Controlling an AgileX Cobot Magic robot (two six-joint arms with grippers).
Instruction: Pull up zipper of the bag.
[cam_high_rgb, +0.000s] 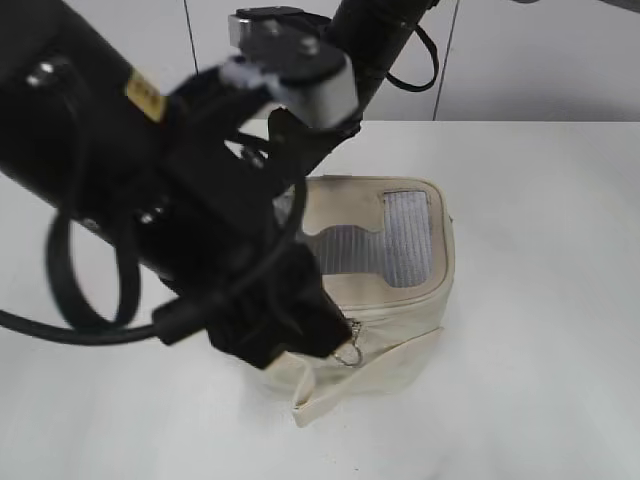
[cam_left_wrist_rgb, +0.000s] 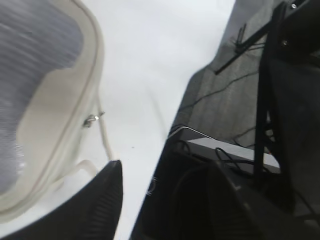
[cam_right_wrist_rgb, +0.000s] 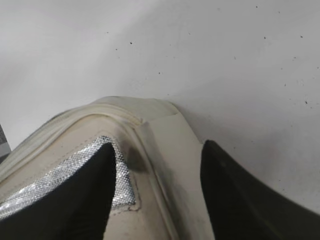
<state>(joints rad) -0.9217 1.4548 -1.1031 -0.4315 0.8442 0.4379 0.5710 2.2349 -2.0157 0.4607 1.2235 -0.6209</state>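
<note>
With the right gripper (cam_right_wrist_rgb: 155, 190) spread astride the bag (cam_high_rgb: 400, 300) corner, the left gripper (cam_left_wrist_rgb: 165, 200) (open, empty) has just let go of the zipper (cam_high_rgb: 349, 352) ring.

White table (cam_high_rgb: 540, 300) w/ tiny dark specks in right wrist view. Pale wall panels (cam_high_rgb: 540, 60) behind it, split by thin vertical seams. Left wrist view: dark frame (cam_left_wrist_rgb: 270, 100) & cables (cam_left_wrist_rgb: 200, 105) past table edge.

White table (cam_high_rgb: 540, 300), pale panelled wall (cam_high_rgb: 540, 60)
</note>
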